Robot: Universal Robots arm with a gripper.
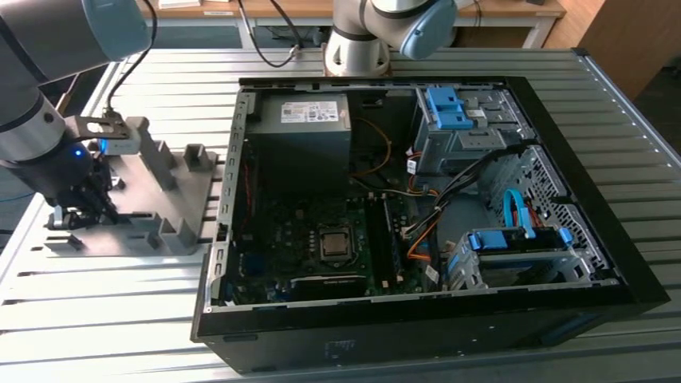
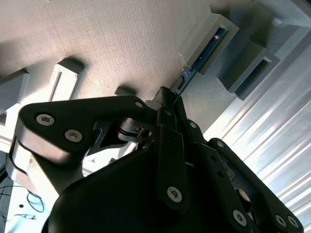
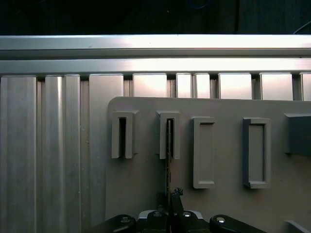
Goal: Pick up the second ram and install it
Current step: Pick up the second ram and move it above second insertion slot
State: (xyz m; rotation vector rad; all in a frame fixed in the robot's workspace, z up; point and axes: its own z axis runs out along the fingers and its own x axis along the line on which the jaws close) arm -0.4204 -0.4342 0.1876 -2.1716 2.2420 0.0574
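The second ram [image 2: 208, 46] is a thin blue-green stick standing on edge, one end in a slot block [image 3: 169, 121] of the grey fixture plate [image 3: 146, 174]. In the first wrist view the second ram [image 3: 168, 160] shows edge-on as a thin line running from the slot to my gripper [image 3: 170, 198]. My gripper [image 2: 171, 99] has its fingers pressed together on the stick's near end. In the exterior view my gripper [image 1: 80, 214] is low over the fixture plate [image 1: 143, 209] at the exterior view's left.
An open computer case [image 1: 553, 96] lies on the ribbed metal table [image 1: 117, 319], at the exterior view's right of the fixture. Its motherboard [image 1: 271, 239] has dark memory slots [image 1: 391, 239] beside the processor [image 1: 336, 243]. Grey blocks [image 1: 159, 155] rise from the fixture. A second arm's base [image 1: 356, 40] stands behind.
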